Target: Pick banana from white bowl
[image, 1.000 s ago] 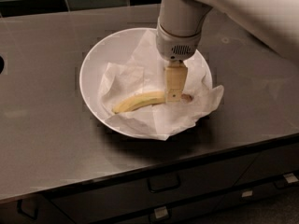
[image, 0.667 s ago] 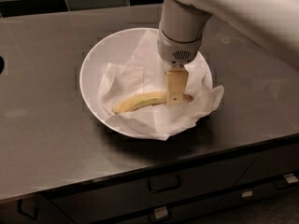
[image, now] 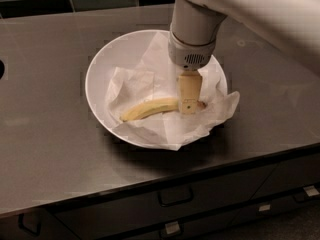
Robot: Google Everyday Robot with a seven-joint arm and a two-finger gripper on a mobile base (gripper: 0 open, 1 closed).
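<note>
Although the robot's grey-and-tan gripper [image: 189, 105] is over the wide, shallow round white bowl [image: 93, 79] at the centre of the frame, the pick does not look finished. The slim, curved pale yellow banana [image: 147, 109] lies flat on the crumpled white paper lining [image: 134, 81] in the lower middle of the bowl. Its brown right-hand end shows past the gripper's tan tip, which covers the part just left of it. Whether the claw is closed on the fruit or merely set at it cannot be told from this angle. By my reading, the descent is not yet done. What is left is to finish the descent, secure the hold, if it is not yet made, and lift the banana clear of the bowl, which sits on the dark grey metal counter [image: 45, 149].
</note>
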